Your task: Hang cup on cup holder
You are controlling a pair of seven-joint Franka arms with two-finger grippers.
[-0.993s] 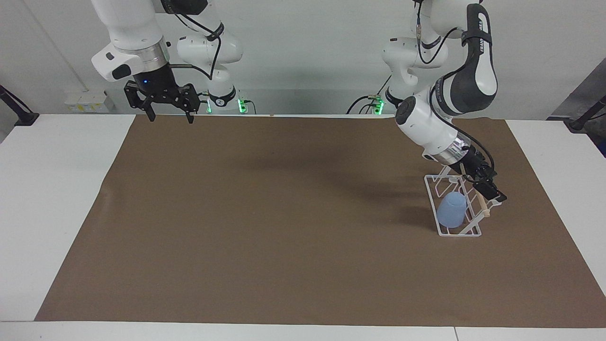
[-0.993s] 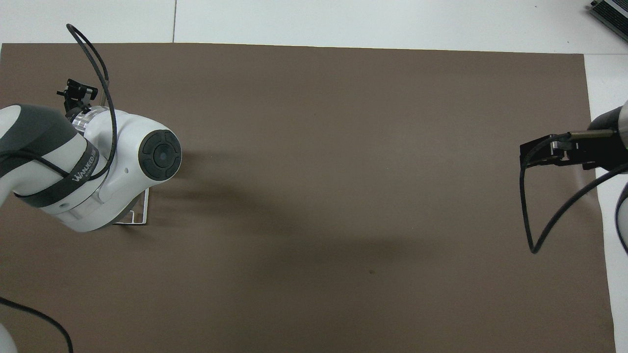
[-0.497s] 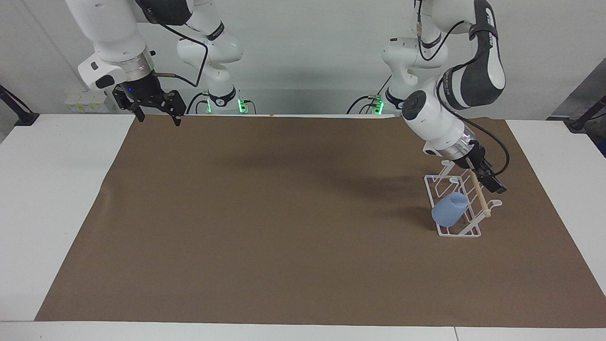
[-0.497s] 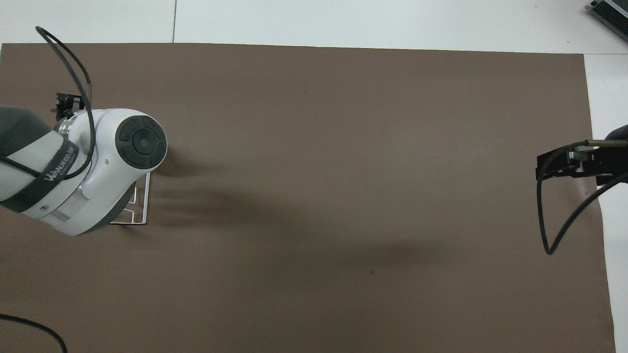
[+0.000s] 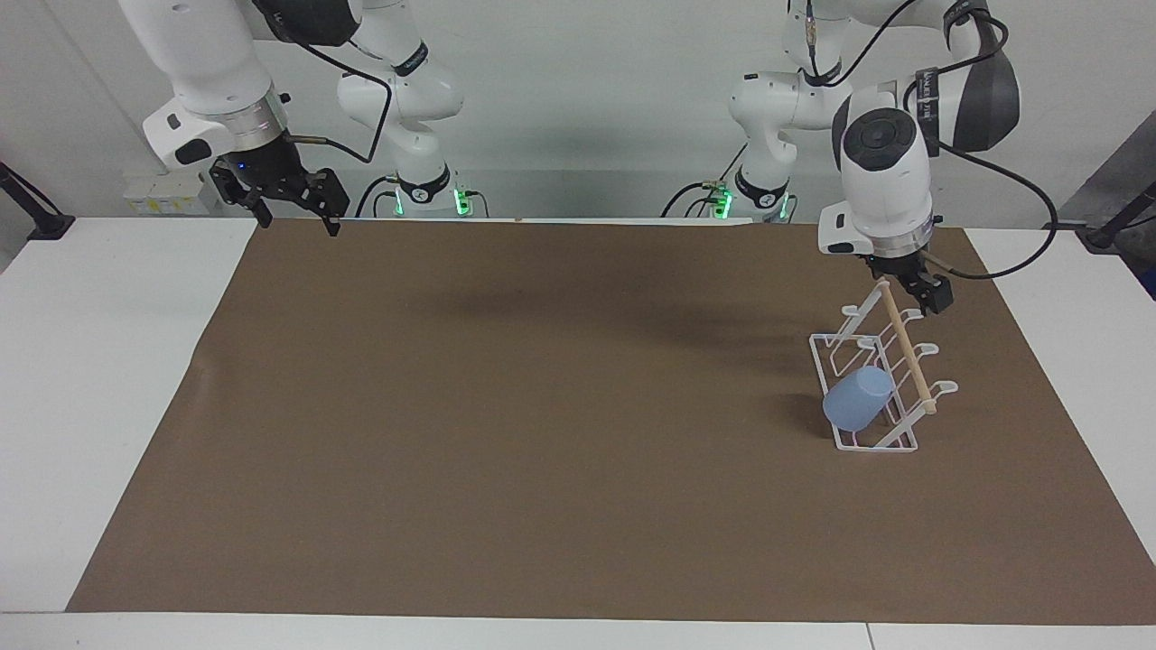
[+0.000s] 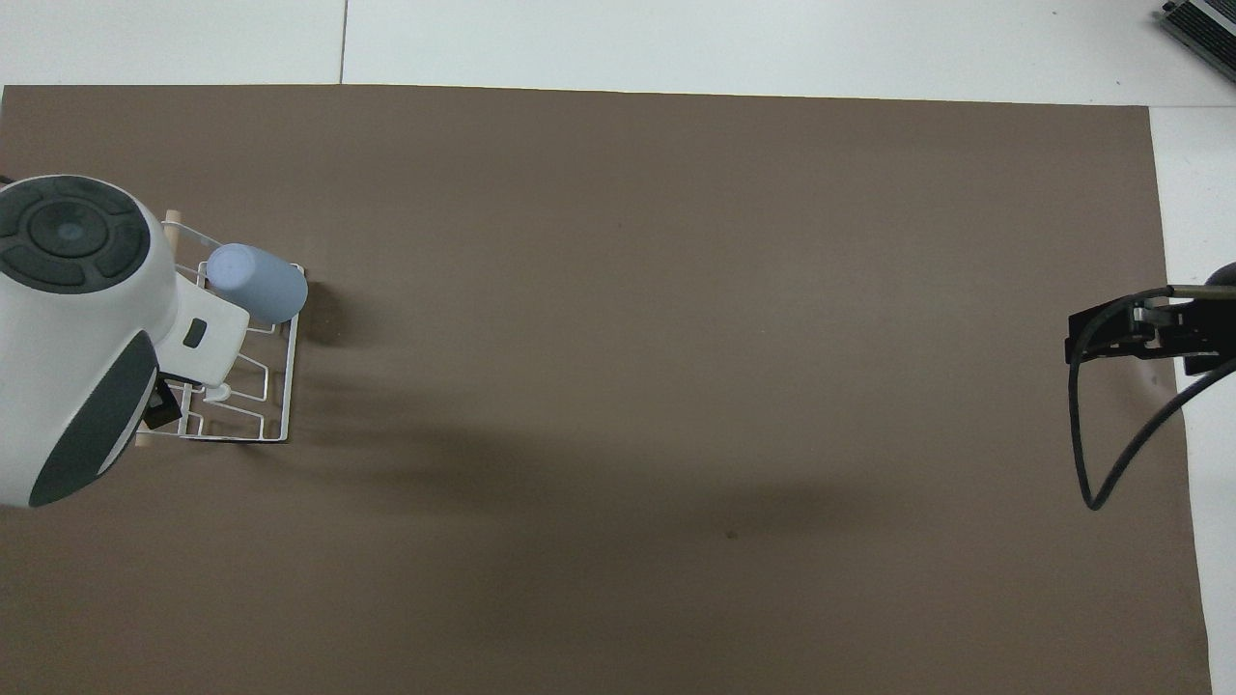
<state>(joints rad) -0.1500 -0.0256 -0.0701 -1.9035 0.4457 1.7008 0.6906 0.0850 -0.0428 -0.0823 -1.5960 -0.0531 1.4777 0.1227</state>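
There is one cup (image 5: pixel 856 403) (image 6: pixel 257 283), hung tilted on one holder (image 5: pixel 880 379) (image 6: pixel 256 386). One brown mat (image 5: pixel 542 406) (image 6: pixel 676 338) covers one white table (image 5: pixel 90 361) (image 6: pixel 676 39). Two arms show, each with one gripper: the left gripper (image 5: pixel 919 291) and the right gripper (image 5: pixel 287 204) (image 6: pixel 1120 333).

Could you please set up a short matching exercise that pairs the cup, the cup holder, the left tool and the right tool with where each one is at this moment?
Things:
1. cup
2. cup holder
3. left tool
4. right tool

Places:
A. raised over the mat's edge at the right arm's end, waiting
B. standing on the brown mat at the left arm's end of the table
C. hanging tilted on a prong of the rack
D. just above the rack's wooden rod, at its end nearer the robots

Pairs: 1-C, 2-B, 3-D, 4-A
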